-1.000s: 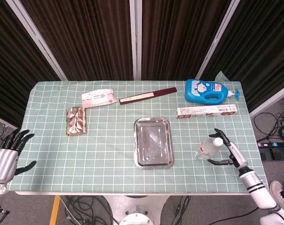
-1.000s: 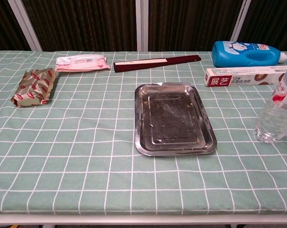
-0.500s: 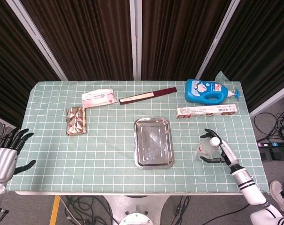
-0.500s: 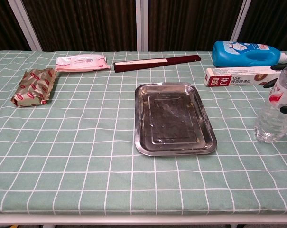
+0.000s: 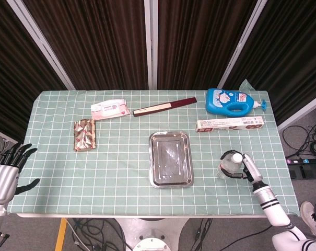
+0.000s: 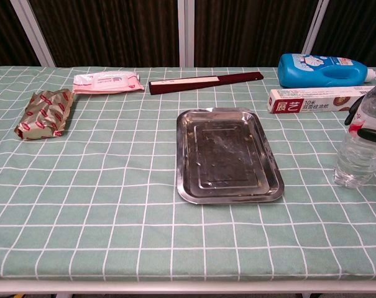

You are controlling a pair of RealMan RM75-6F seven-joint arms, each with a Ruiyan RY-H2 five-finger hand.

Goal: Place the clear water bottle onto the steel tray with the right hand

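The clear water bottle (image 5: 227, 168) (image 6: 360, 158) stands upright on the checked cloth near the table's right front, a little to the right of the empty steel tray (image 5: 171, 159) (image 6: 228, 155). My right hand (image 5: 246, 168) has come in from the right and wraps the bottle's upper part; its dark fingers (image 6: 351, 118) show curled round the bottle in the chest view. My left hand (image 5: 4, 178) hangs off the table's front left corner with its fingers spread, holding nothing.
Behind the bottle lie a long white box (image 5: 229, 125) (image 6: 318, 99) and a blue detergent bottle (image 5: 228, 101). A dark red flat box (image 5: 164, 107), a pink wipes pack (image 5: 110, 110) and a foil snack pack (image 5: 85, 134) sit at the back and left.
My right hand has moved left up to the bottle and its fingers have curled round it. The bottle still stands in the same spot. My left hand has not moved.
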